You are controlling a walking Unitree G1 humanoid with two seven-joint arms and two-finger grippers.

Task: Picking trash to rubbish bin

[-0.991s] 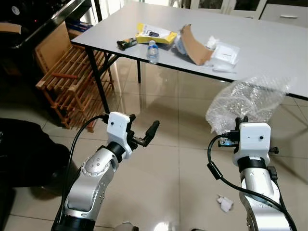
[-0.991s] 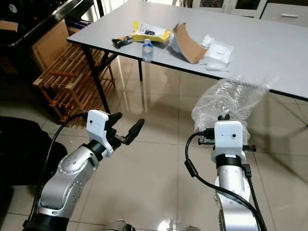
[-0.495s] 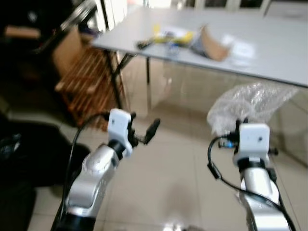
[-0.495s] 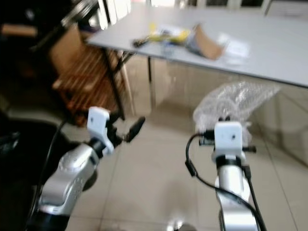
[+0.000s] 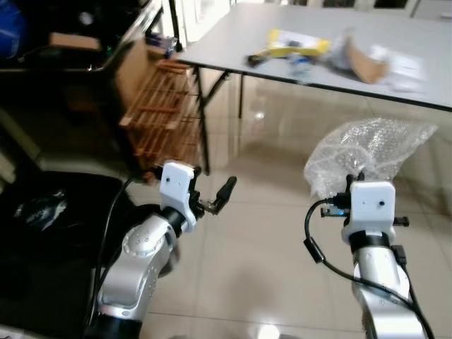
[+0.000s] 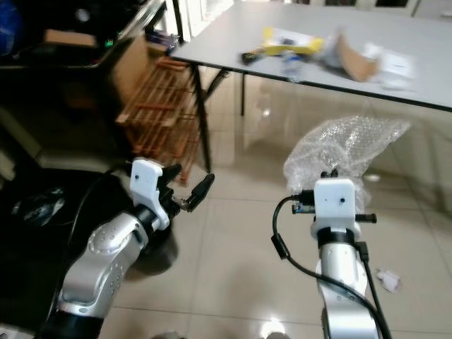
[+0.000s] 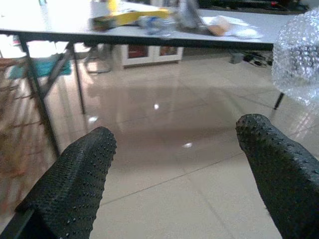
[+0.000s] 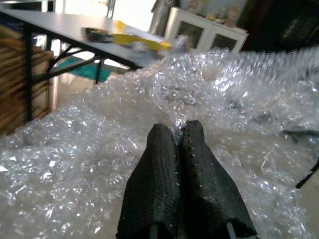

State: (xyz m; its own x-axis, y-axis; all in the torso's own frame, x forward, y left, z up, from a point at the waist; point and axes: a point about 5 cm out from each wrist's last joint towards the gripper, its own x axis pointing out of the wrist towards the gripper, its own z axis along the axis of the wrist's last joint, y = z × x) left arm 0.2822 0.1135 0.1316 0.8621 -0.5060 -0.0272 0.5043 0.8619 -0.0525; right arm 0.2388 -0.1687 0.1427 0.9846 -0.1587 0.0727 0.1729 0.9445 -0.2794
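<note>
Bubble wrap point(image 5: 367, 152), clear and crumpled into a big loose bundle, is what I carry now: the fingers of my right gripper point(image 8: 185, 149) are pressed together on a fold of it, and the bundle stands up above my right wrist, in front of the near edge of the grey table point(image 5: 395, 63). I judge it to be very light and soft, with almost no stiffness, so it will bend and swing when I move, and the smooth plastic can slip out if my pinch becomes weak. It is not fragile; some bubbles may pop, but this does no harm for trash. The best place to hold is a thick bunched fold, as I do now, not a single thin edge that could tear or slide away. My left gripper point(image 7: 174, 164) is raised before me over the tiled floor point(image 5: 268, 233), its fingers spread apart and holding nothing. On the floor at my near left is a dark, round thing point(image 6: 152, 251), perhaps the rubbish bin, but I cannot tell for sure. A wooden rack point(image 5: 166, 106) stands at the far left beside the table leg, and a small white scrap point(image 6: 387, 280) lies on the floor at the near right.
</note>
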